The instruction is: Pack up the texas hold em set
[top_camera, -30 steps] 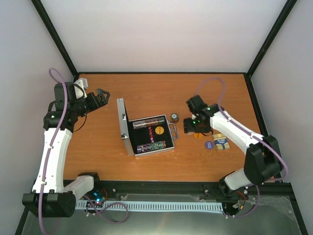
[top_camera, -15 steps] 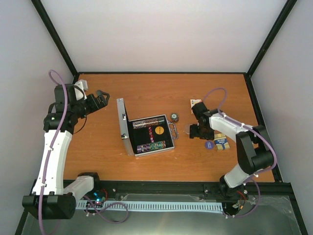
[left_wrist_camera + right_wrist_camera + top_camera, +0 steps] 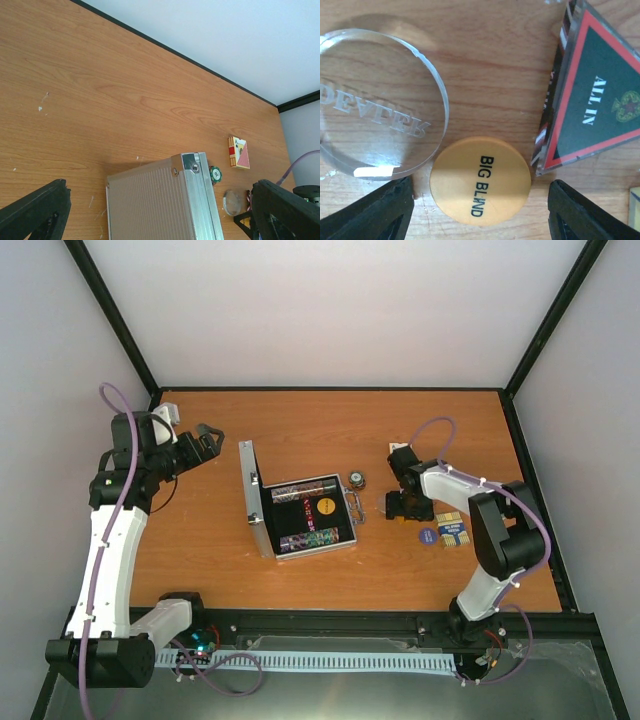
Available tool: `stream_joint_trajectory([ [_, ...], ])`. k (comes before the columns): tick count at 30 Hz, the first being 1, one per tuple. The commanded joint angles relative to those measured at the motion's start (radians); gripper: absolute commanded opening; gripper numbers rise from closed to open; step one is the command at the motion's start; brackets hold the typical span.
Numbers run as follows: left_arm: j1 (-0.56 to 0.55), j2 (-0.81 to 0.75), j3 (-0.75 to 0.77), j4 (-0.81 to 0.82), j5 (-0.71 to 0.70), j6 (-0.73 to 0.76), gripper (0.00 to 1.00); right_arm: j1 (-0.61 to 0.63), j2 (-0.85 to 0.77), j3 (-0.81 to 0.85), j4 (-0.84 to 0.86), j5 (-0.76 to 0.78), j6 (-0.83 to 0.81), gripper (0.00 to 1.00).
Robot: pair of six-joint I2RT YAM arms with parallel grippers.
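The right claw (image 3: 480, 215) has dropped low beside the open case (image 3: 300, 515), on its right: pickup is likely next. Its jaws stand apart, empty, with the Big Blind button (image 3: 480, 181) flat on the bench (image 3: 300, 420) between them. The left claw (image 3: 207, 437) hangs spread wide, left of the case.

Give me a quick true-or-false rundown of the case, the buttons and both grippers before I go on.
1. The case is shut. False: it lies open, lid upright on its left.
2. The yellow BIG BLIND button lies on the table between the fingers of the open right gripper. True.
3. The left gripper holds a card deck. False: it is open and empty, left of the case.
4. The clear DEALER button lies right beside the BIG BLIND button. True.
5. The ALL IN button is round. False: it is triangular.
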Motion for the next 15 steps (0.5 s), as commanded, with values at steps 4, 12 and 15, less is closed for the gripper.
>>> stream_joint_trajectory([
  [4,-0.003,0.013,0.031,0.033,0.015,-0.010,1.00,-0.008,0.052,0.002,0.053,0.035,-0.012,0.69],
  [12,-0.003,0.023,0.041,0.038,0.025,-0.012,1.00,-0.008,0.051,-0.003,0.030,0.055,-0.028,0.63],
  [15,-0.003,0.020,0.032,0.042,0.030,-0.017,1.00,-0.006,0.029,-0.028,0.021,0.039,-0.014,0.63],
])
